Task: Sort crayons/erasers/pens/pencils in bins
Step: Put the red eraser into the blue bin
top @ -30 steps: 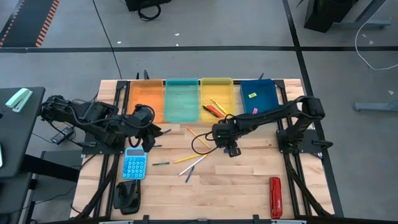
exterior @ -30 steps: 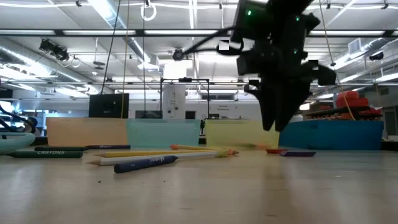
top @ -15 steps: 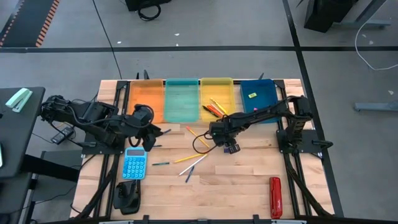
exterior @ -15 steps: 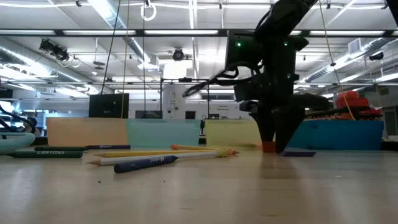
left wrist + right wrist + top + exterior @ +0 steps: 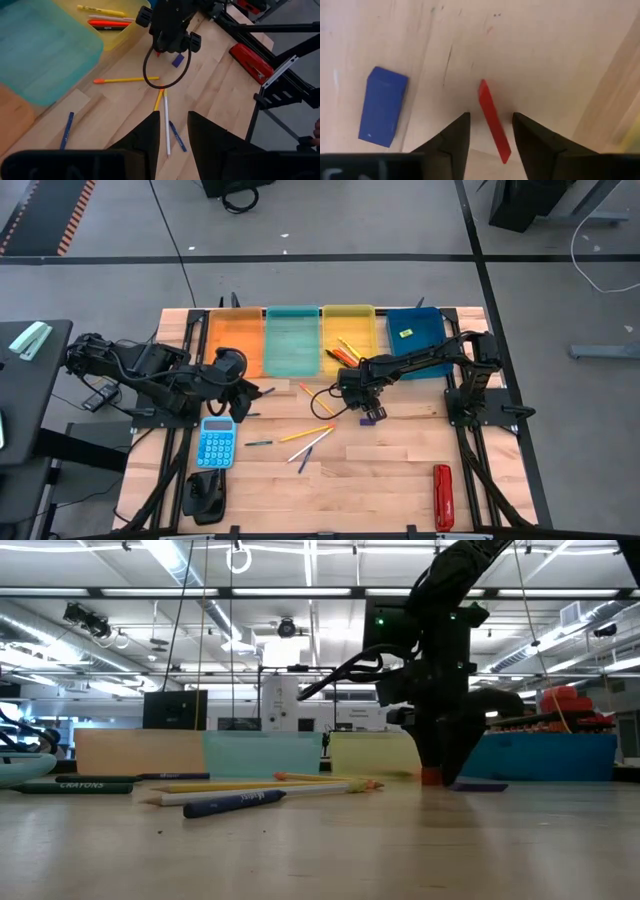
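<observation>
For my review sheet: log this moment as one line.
right gripper: open, down at table, straddling red eraser | blue eraser: beside it | left gripper: open, waiting by orange bin

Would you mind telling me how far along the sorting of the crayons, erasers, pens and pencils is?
Partly done: the yellow bin holds a few sticks and the dark blue bin two erasers. In hand: the right gripper is open, straddling a red eraser on the table, beside a blue eraser. Left: pencils and pens lie loose; the left gripper waits.
</observation>
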